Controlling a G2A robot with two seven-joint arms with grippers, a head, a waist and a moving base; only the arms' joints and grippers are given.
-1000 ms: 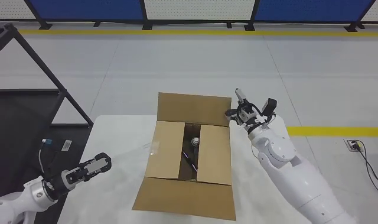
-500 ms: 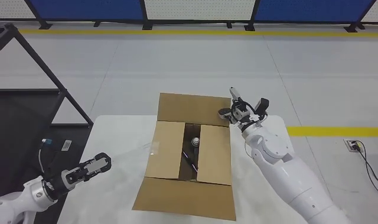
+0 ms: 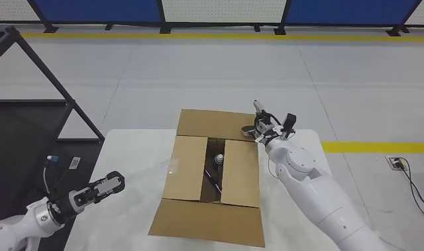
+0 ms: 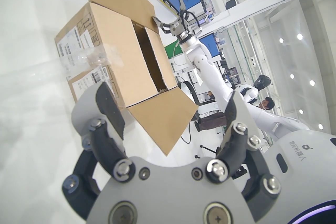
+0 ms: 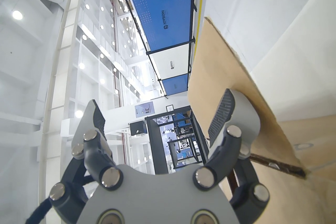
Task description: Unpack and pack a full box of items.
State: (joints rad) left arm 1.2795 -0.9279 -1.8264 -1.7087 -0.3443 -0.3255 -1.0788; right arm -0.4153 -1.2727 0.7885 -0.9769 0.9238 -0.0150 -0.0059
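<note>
Standing near the middle of the white tabletop (image 3: pixel 132 151), the cardboard box (image 3: pixel 187 168) has its far and near flaps folded outward; the two side flaps lie across the top, leaving a narrow gap where dark items (image 3: pixel 216 159) show; right claw (image 3: pixel 252 118) sits at the box's far right corner, spread wide, holding nothing; one finger (image 5: pixel 223 109) lies just beside the far flap (image 5: pixel 210 64), contact not confirmed; left claw (image 3: pixel 114 183) is high over the near left of the tabletop, well apart from the box, likewise wide and unloaded; a broad stretch of tabletop separates them; a clear plastic scrap (image 4: pixel 97 57) clings to the box's left wall
</note>
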